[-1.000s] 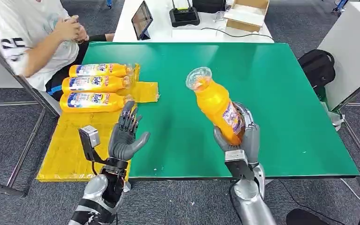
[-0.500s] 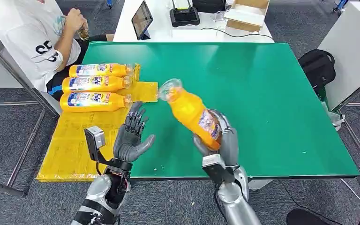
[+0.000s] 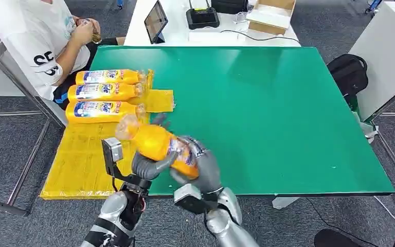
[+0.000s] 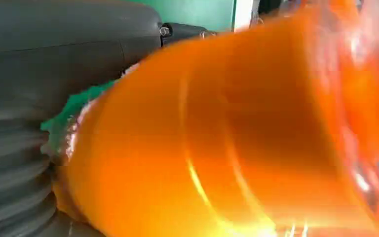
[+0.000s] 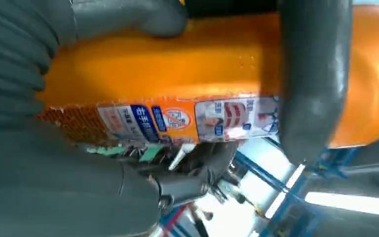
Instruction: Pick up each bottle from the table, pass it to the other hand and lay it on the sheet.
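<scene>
bottle (image 3: pixel 157 145) over near tabletop (image 3: pixel 288 103) edge | right hand (image 3: pixel 200 164) wraps labelled base | left hand (image 3: pixel 146 164) cupped under body, grip unclear | rigid, full, likely heavy, slick; take mid-body

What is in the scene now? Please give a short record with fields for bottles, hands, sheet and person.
held bottle: orange bottle, tilted, its top toward the sheet, over the table's near edge
right hand: right hand grips the bottle's lower part
left hand: left hand is under the bottle, thumb against it; full grip cannot be told
sheet: yellow sheet at the left edge of the green table
laid bottles: three bottles lie side by side on the sheet's far end
person: a seated person beside the far left corner
</scene>
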